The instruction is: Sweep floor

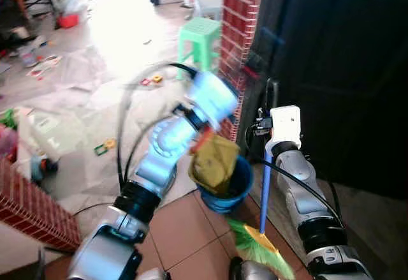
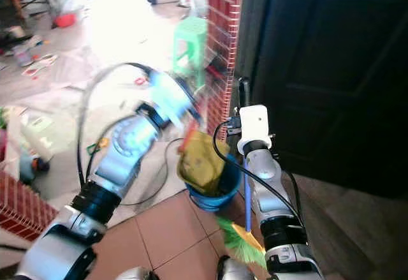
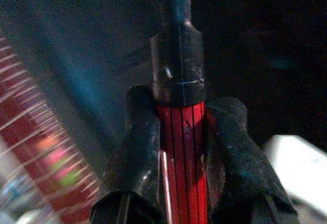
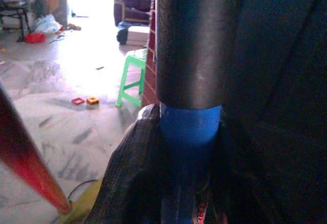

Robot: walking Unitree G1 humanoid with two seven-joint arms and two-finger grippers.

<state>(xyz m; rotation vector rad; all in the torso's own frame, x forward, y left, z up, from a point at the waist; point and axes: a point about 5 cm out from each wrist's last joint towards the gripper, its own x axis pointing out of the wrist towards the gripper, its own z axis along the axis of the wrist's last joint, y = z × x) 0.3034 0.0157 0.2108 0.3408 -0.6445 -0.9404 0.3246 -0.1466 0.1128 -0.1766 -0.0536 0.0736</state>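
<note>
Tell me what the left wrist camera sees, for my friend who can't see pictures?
Two black fingers are closed around a red ribbed handle with a black sleeve above it. Behind lie a dark background and a blurred red brick wall.

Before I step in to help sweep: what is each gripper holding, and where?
Left gripper clamps a red handle below its black end. Right gripper clamps the blue broom handle.
</note>
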